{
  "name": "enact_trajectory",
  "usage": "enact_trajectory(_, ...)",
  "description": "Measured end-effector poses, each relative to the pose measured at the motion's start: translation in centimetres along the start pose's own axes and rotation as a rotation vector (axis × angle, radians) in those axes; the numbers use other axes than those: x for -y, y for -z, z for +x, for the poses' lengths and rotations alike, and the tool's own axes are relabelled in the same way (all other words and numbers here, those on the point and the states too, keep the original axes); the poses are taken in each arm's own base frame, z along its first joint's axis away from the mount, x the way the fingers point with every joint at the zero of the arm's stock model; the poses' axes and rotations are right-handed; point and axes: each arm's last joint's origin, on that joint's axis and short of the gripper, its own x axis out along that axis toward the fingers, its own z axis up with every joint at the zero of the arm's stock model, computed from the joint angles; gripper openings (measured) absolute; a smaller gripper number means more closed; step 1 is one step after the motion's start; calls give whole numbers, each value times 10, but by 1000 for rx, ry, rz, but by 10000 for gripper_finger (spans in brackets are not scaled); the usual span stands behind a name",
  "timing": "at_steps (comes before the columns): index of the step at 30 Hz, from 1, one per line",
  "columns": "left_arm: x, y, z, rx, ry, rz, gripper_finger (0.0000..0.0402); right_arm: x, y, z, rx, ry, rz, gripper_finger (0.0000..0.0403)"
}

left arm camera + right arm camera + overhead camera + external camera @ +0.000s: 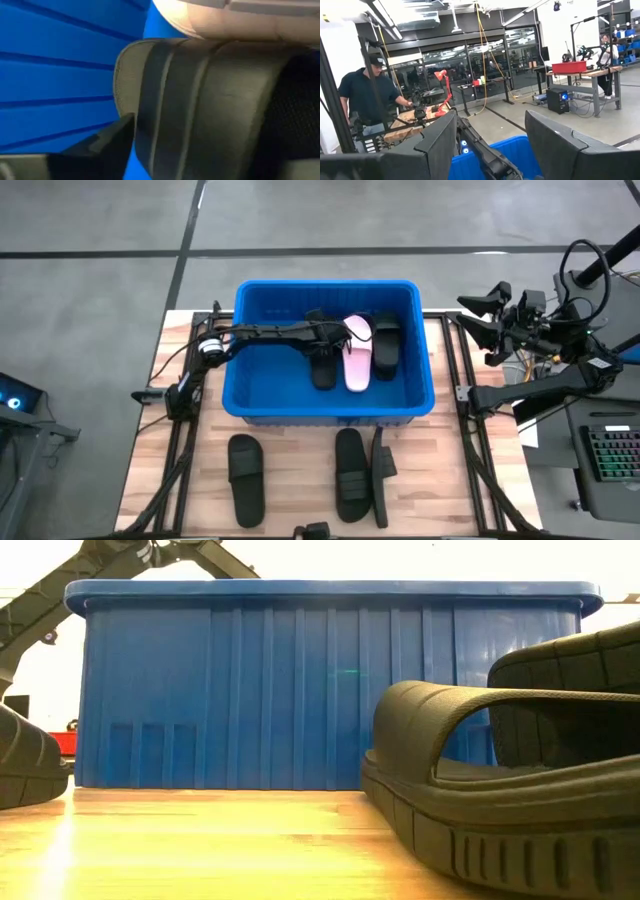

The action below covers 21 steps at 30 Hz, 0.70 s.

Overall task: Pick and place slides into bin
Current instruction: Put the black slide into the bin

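Observation:
The blue bin (pixel 255 395) stands at the table's middle and also fills the low view (pixel 300 690). Inside it lie a black slide (pixel 322 368), a pale pink slide (pixel 357 360) and another black slide (pixel 386 345), side by side. My left gripper (pixel 328 333) reaches into the bin from the table's left and is open around the far end of the first black slide (pixel 210 110). My right gripper (pixel 490 145) is open and empty, raised beyond the table's right edge (pixel 490 320). Three more black slides lie on the table in front of the bin. My left gripper has the black slide's wide strap (pixel 150 100) between its fingers, at the slide's far end. One finger (pixel 100 150) lies against the strap's side; the slide hides the other. The fingers come from the table's left, slanting down. The pink slide (pixel 225 20) lies right beside it.
In front of the bin a black slide (pixel 246 478) lies at the left, another (pixel 350 475) at the middle, and a third (pixel 380 475) on its edge beside it. Two of them loom close in the low view (pixel 500 790). A person (pixel 367 100) stands in the room behind.

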Motion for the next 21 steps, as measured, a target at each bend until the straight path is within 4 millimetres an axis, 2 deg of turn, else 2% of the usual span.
enact_trajectory(4,-3,0,-6,-32,24,23,323,0,0,0,0,0,-3,226)
enact_trajectory(9,-6,-5,-16,-48,44,43,362,0,1,0,-5,0,-9,226)
enact_trajectory(14,-14,-11,-28,-40,41,40,379,0,1,-1,-12,1,-13,226)
enact_trajectory(21,-21,-15,-41,-56,46,57,380,0,1,-1,-13,1,-39,226)
